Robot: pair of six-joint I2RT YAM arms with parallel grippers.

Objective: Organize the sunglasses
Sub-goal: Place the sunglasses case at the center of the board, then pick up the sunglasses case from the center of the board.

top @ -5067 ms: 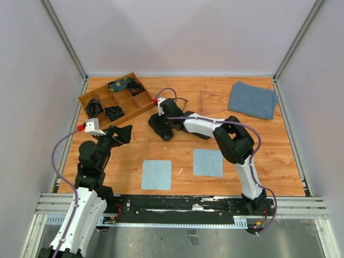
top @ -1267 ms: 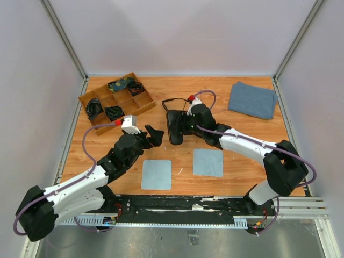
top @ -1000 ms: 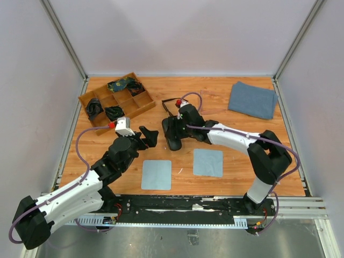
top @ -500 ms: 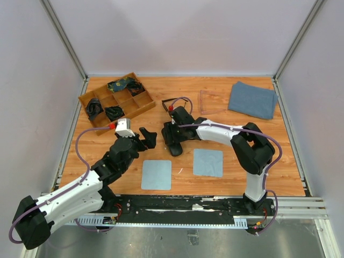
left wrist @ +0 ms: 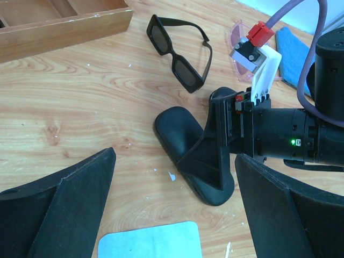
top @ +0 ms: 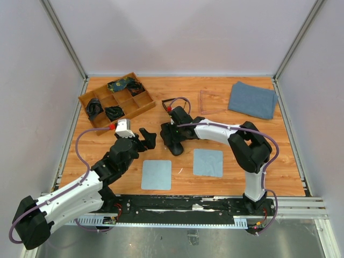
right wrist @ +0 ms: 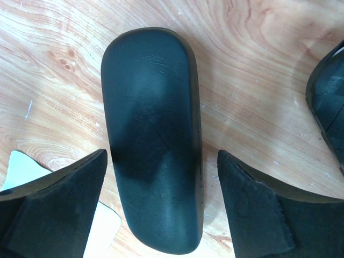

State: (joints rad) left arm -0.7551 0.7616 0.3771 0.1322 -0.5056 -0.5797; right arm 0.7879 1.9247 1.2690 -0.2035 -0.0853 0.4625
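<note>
The black-framed sunglasses (top: pixel 171 102) (left wrist: pixel 180 51) lie open on the wooden table, and the pale pinkish pair (top: pixel 207 101) (left wrist: pixel 239 38) lies behind them to the right. A black oval case (top: pixel 175 144) (right wrist: pixel 153 134) (left wrist: pixel 189 148) rests on the table in front of the black pair. My right gripper (top: pixel 173 137) (right wrist: pixel 161 156) stands over the case, jaws open, with wood showing between each finger and the case. My left gripper (top: pixel 147 136) (left wrist: pixel 174 215) hovers just left of the case, open and empty.
A wooden compartment tray (top: pixel 86 99) holding dark items sits at the back left. Two light blue cloths (top: pixel 156 174) (top: pixel 208 162) lie near the front. A folded blue towel (top: pixel 252 99) is at the back right. Grey walls close in three sides.
My right arm brought the black case slightly rightward and nearer, and its jaws have spread apart from the case. The left gripper moved rightward and lower.
</note>
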